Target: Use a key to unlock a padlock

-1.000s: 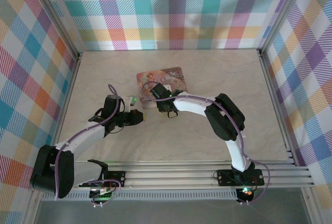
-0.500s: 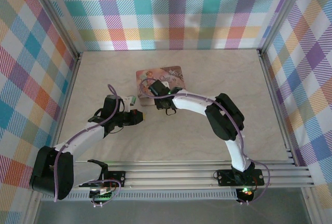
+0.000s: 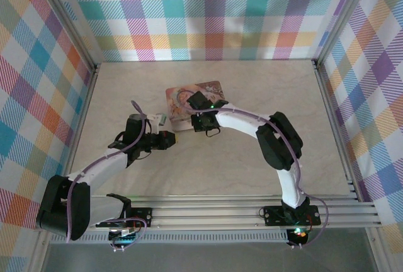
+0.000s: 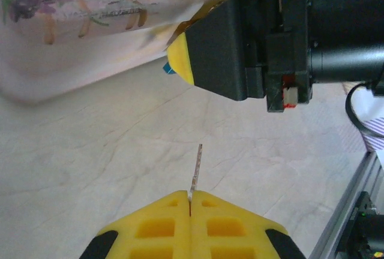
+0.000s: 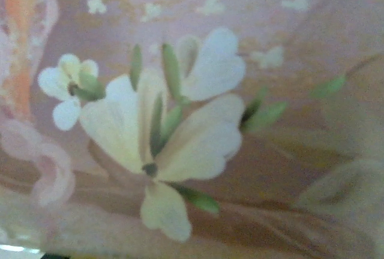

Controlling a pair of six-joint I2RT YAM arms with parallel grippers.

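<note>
My left gripper (image 4: 189, 194) is shut on the key (image 4: 196, 166), a thin dark blade that sticks out forward from between the yellow fingers, a little above the table. In the top view the left gripper (image 3: 166, 138) sits just left of the pink tin's near corner. My right gripper (image 3: 194, 103) hangs low over the pink tin (image 3: 195, 102). The left wrist view shows its yellow fingertip (image 4: 179, 60) from the side, with a sliver of the blue padlock (image 4: 169, 69) poking out at the tip. Most of the padlock is hidden by that finger.
The pink illustrated tin (image 5: 192, 115) lies flat on the table, its flowered lid very close under the right wrist camera. Its side wall (image 4: 72, 61) rises just beyond the key. Aluminium rails (image 3: 252, 212) run along the near edge, and checkered walls (image 3: 208, 14) close in the table.
My right gripper has risen a little, staying over the same spot on the tin. The left gripper has barely shifted.
</note>
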